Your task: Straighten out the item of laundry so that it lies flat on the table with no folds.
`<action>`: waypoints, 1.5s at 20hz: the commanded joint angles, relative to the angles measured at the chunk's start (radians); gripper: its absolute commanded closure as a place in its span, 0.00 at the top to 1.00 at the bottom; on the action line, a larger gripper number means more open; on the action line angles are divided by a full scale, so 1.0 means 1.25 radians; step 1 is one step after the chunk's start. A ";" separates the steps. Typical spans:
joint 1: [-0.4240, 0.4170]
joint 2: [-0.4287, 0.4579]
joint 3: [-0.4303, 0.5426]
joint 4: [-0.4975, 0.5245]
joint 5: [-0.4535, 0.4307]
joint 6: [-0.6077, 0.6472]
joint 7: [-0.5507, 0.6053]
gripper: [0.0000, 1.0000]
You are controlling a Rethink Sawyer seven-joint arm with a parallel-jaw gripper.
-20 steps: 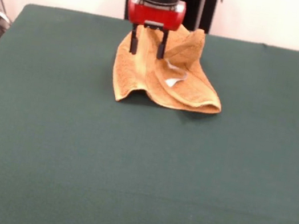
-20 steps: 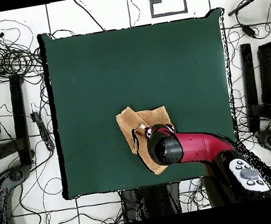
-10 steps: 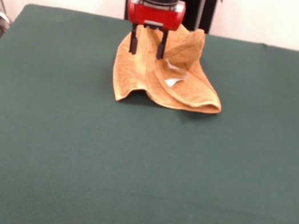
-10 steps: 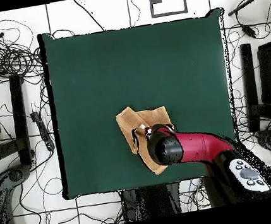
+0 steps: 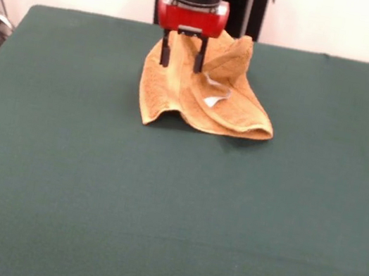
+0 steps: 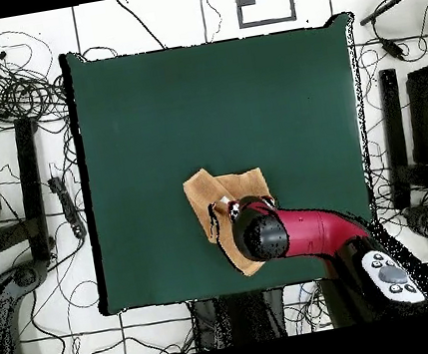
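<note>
My gripper [image 5: 181, 59], fingers spread, hangs over the crumpled towel [image 5: 206, 95] lying at twelve o'clock on the green table [image 5: 172, 207].

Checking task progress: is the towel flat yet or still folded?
Folded. The towel lies bunched on the table, layers overlapping, its white tag showing in a crease. The open gripper is over it.

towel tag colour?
White; the tag on the golden-orange towel shows best in the front view.
</note>
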 commanded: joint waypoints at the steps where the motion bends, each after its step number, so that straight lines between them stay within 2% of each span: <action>1: 0.032 -0.009 0.082 -0.007 -0.019 -0.009 0.065 1.00; 9: 0.040 -0.007 0.085 -0.014 -0.016 -0.002 0.063 1.00; 24: 0.110 -0.012 0.053 -0.005 0.021 -0.024 0.124 1.00; 30: 0.099 -0.009 0.055 -0.007 0.020 -0.026 0.118 1.00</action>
